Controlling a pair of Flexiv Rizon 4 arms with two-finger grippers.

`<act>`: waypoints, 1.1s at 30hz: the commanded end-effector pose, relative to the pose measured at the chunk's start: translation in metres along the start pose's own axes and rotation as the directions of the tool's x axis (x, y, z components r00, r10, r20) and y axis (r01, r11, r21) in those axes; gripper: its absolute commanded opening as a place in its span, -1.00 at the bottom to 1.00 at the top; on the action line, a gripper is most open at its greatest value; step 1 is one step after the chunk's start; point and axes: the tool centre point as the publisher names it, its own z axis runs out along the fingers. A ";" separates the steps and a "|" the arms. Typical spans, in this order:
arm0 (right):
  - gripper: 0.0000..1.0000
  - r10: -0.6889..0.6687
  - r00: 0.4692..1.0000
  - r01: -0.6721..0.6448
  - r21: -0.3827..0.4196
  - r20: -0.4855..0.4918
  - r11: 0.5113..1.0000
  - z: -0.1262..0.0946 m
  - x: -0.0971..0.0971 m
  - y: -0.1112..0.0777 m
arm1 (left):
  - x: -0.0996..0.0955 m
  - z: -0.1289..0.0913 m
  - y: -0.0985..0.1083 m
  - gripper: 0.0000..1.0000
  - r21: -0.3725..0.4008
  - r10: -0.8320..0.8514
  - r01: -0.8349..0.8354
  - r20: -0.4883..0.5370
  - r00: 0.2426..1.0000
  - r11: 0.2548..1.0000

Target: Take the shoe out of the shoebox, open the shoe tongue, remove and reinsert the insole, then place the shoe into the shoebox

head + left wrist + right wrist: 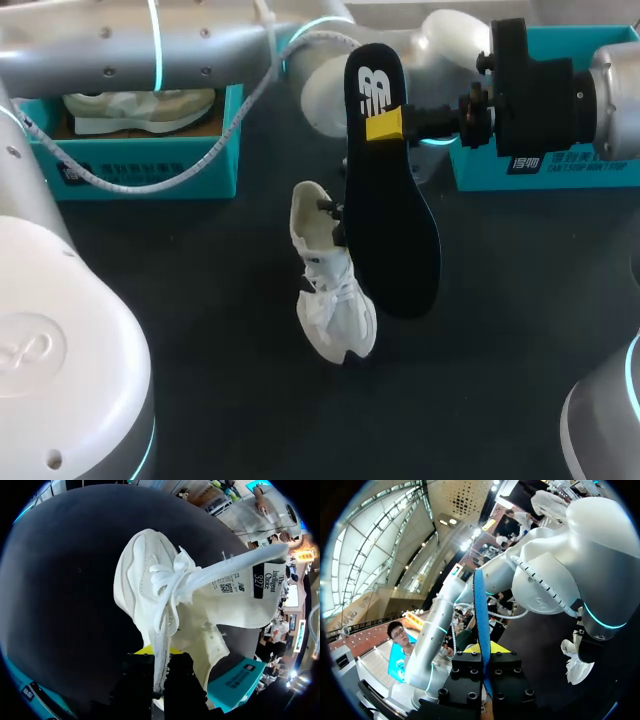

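Observation:
A white shoe rests on the dark table, toe toward the front. My left gripper is shut on its collar edge. In the left wrist view the shoe lies ahead of the gripper, with the fabric pinched between the fingers and the tongue pulled out to the side. The black insole hangs in the air beside the shoe, and my right gripper is shut on its heel half. In the right wrist view the insole shows edge-on between the fingers of the gripper.
A teal shoebox at the back left holds another pale shoe. A second teal box stands at the back right behind my right arm. The left arm crosses over the back of the table.

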 end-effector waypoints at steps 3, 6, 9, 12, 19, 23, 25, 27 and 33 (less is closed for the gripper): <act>-1.00 0.002 1.000 -0.002 0.002 0.003 1.000 0.004 0.000 0.002 | -0.009 -0.004 0.000 -1.00 -0.020 0.035 -0.035 -0.019 0.999 0.999; -1.00 0.002 1.000 -0.002 0.002 0.003 1.000 0.004 0.000 0.002 | -0.014 -0.005 0.001 -1.00 -0.036 0.060 -0.060 -0.009 0.998 0.998; -1.00 0.002 1.000 -0.002 0.002 0.003 1.000 0.004 0.000 0.002 | -0.022 -0.003 0.003 -1.00 -0.037 0.061 -0.061 -0.008 0.998 0.997; -1.00 0.002 1.000 -0.002 0.002 0.003 1.000 0.004 0.000 0.002 | -0.026 -0.001 0.003 -1.00 -0.035 0.066 -0.066 -0.015 0.998 0.997; -1.00 0.002 1.000 -0.002 0.002 0.003 1.000 0.004 0.000 0.002 | -0.027 0.007 0.001 -1.00 0.012 0.037 -0.037 -0.044 0.998 0.999; -1.00 0.002 1.000 -0.002 0.002 0.003 1.000 0.004 0.000 0.002 | -0.030 0.013 0.001 -1.00 0.025 0.029 -0.028 -0.061 0.998 0.999; -1.00 0.002 1.000 -0.002 0.002 0.003 1.000 0.004 0.000 0.002 | -0.031 0.014 0.001 -1.00 0.026 0.027 -0.026 -0.066 0.997 0.999; -1.00 0.002 1.000 -0.002 0.002 0.003 1.000 0.004 0.000 0.002 | -0.031 0.016 0.002 -0.77 0.032 0.030 -0.027 -0.073 0.997 0.999; -1.00 0.002 1.000 -0.002 0.002 0.003 1.000 0.004 0.000 0.002 | -0.026 0.012 0.003 1.00 0.054 0.062 -0.060 -0.055 0.997 0.997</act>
